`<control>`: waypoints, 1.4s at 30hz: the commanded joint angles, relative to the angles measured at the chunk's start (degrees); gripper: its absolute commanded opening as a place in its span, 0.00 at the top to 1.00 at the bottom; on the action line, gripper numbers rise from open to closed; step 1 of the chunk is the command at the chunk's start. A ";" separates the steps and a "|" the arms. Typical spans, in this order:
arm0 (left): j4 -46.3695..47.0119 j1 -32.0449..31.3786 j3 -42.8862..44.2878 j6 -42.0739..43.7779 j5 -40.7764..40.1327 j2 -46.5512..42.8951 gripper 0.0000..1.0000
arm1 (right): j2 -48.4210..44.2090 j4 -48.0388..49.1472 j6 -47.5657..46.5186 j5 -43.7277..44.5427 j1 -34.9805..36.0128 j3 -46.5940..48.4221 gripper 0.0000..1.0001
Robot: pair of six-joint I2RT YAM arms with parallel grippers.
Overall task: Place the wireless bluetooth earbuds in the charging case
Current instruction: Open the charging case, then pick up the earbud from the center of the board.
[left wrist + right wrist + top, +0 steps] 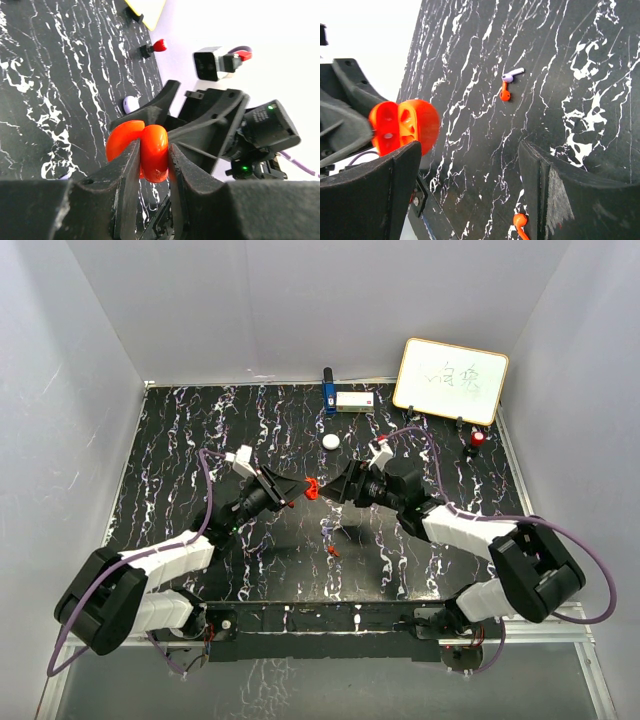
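The left gripper [152, 155] is pinched tight on the glossy red-orange plastic charging case [402, 125], holding it in the air above the black, white-veined marble-look table [580, 60]. The lid is swung open and both sockets face the right gripper [467, 150], whose fingers are spread wide and empty. The earbuds lie on the table: a small red plastic earbud [505, 94] touching a pale lilac-white one [513, 74], and a second red earbud [520, 220] lying apart. Doing this well likely means taking the lone red bud first, gripping its rounded body so the stem stays free, then lining stem up with socket
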 commanded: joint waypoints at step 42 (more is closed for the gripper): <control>-7.11 12.53 -4.01 -3.23 7.62 -10.11 1.00 | 3.69 -42.87 -22.20 34.24 25.13 15.75 0.54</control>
